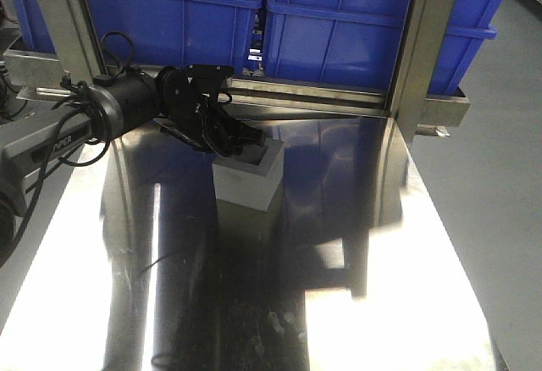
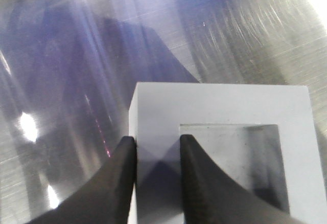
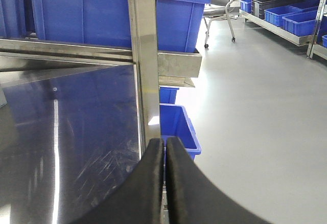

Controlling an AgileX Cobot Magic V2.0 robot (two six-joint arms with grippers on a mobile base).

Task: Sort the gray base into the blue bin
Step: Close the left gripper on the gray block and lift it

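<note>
Left gripper [image 2: 156,143] has its jaws narrowed onto one side wall of the gray block [image 2: 219,101]. One finger sits outside the wall and the other dips into the square pocket. Makes sense to me: the whole block looks too wide to span, so pinching a wall is the easy grab. The block sits right under the fingertips on the shiny steel table [image 1: 398,252], not lifted as far as I can tell. The blue bin [image 1: 356,32] is up on the rack beyond the hand, beside the crate with red stuff [image 1: 169,24]. Right gripper [image 3: 164,144] is held well back from the table's corner post, pointing nearly level toward it, with its fingers pressed together, holding nothing, probably just keeping clear.
</note>
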